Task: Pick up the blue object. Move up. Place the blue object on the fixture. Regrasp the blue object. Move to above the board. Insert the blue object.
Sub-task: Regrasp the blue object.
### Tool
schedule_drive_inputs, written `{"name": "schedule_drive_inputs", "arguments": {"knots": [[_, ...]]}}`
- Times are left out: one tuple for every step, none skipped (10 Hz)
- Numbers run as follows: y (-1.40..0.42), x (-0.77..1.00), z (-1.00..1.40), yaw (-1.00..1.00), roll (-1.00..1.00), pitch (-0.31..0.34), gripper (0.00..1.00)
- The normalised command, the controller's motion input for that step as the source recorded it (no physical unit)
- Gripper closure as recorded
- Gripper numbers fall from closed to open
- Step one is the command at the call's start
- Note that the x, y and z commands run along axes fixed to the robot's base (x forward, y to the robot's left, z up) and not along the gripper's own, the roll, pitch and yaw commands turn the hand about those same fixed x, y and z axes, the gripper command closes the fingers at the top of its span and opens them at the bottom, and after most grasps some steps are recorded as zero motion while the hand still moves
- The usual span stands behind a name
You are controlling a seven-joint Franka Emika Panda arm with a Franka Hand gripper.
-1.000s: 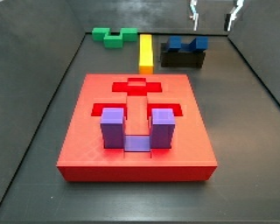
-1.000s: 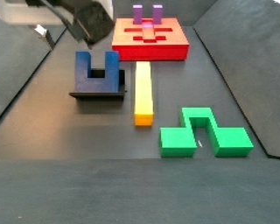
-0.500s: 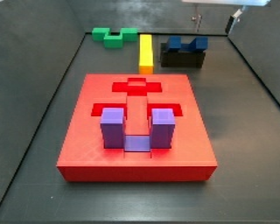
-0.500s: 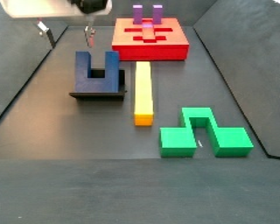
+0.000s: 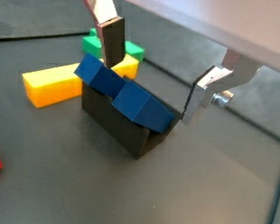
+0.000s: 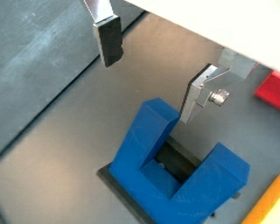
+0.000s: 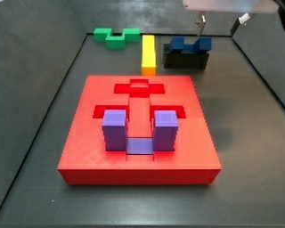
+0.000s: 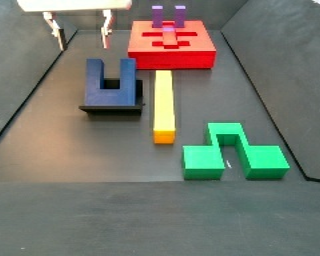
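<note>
Three steps apparently done: blue object (image 8: 111, 82) picked, lifted, parked on the fixture (image 8: 112, 106); regrasp, move over the board (image 7: 139, 134) and insertion left. Gripper (image 6: 154, 66) above and just behind it, fingers apart, empty. Standing tilted below the fingers, prongs pointing up.
</note>
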Motion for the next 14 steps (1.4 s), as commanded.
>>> {"name": "schedule_drive_inputs", "arguments": {"knots": [[-0.22, 0.0, 0.0, 0.0, 1.0, 0.069, 0.0], [-0.18, 0.04, -0.01, 0.0, 1.0, 0.111, 0.0], [-0.14, 0.1, -0.12, 0.0, 1.0, 0.157, 0.0], [-0.01, 0.11, -0.28, 0.0, 0.97, 0.183, 0.0], [0.0, 0.19, -0.31, 0.0, 0.91, 0.206, 0.0], [0.01, 0.22, -0.32, 0.03, 0.86, 0.231, 0.0], [0.07, 0.2, -0.38, 0.06, 0.74, 0.277, 0.0], [0.02, 0.07, -0.36, 0.03, 0.63, 0.246, 0.0], [0.0, 0.11, -0.33, 0.06, 0.64, 0.254, 0.0], [0.0, 0.17, -0.29, 0.06, 0.58, 0.254, 0.0], [0.0, 0.1, -0.26, 0.03, 0.61, 0.257, 0.0], [0.0, 0.12, -0.13, 0.0, 0.5, 0.274, 0.0], [0.0, 0.08, -0.12, 0.0, 0.28, 0.186, 0.0], [0.09, 0.12, -0.09, 0.0, 0.0, 0.089, 0.0]]}}
